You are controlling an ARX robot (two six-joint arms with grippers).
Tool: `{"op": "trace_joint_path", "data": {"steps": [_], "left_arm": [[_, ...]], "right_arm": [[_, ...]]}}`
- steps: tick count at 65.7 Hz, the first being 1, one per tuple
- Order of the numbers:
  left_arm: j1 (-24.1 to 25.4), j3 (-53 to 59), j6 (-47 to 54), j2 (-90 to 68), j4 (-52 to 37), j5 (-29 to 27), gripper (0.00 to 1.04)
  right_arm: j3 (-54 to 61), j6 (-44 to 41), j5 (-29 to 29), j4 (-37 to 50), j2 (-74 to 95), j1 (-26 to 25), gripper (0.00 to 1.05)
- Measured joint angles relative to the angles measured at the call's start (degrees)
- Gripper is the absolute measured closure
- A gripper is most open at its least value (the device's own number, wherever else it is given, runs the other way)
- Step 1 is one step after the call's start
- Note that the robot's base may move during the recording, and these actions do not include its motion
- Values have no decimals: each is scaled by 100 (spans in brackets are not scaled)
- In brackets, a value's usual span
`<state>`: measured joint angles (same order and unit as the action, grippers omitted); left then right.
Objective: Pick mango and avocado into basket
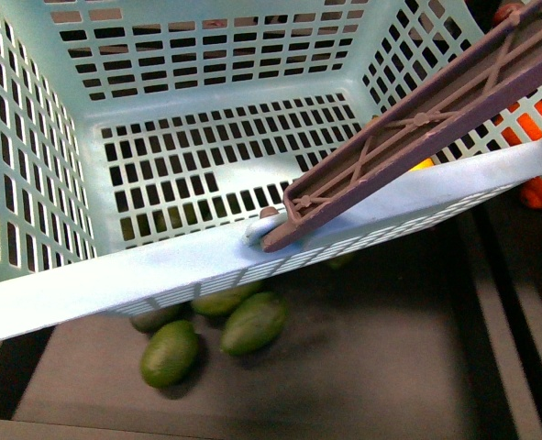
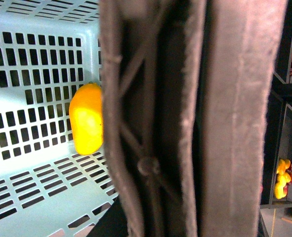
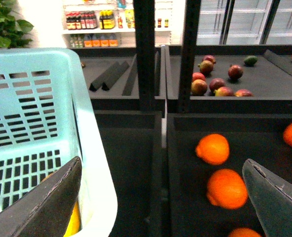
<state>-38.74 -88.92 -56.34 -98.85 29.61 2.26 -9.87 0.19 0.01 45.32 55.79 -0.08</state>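
right gripper (image 3: 161, 163) of mine spread wide, left gripper unseen (brown handle (image 2: 185, 118) fills its camera), mango (image 2: 86, 126) lying inside the basket (image 1: 115, 275), avocados (image 1: 170, 353) outside on the dark shelf (image 1: 390, 367) beneath its near rim

The right pincer (image 3: 161, 162) has dark grey fingers (image 3: 47, 207) with paler edges. Beside one finger is the basket (image 3: 94, 163), light teal, its walls a lattice of slots in even rows. Ahead of the pincer, bright orange fruits (image 3: 212, 148) lie on a matt black shelf (image 3: 131, 158). Farther beyond it are dark red apples (image 3: 216, 83), some tinged green. The basket's handle (image 1: 417, 119) is dull brown with a crossed brace pattern. The mango (image 2: 86, 126) is yellow-orange and the avocados (image 1: 252, 323) are olive green.
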Motion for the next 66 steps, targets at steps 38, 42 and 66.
{"op": "trace_joint_path", "data": {"steps": [38,42,66], "left_arm": [[0,0,2,0,0,-7,91],[0,2,0,0,0,-9,91],[79,2,96,0,0,-136,91]], "right_arm": [[-9,0,-2,0,-2,2,9],[-9,0,-2,0,-2,2,9],[-328,308,780,-1132,-116,125,9]]}}
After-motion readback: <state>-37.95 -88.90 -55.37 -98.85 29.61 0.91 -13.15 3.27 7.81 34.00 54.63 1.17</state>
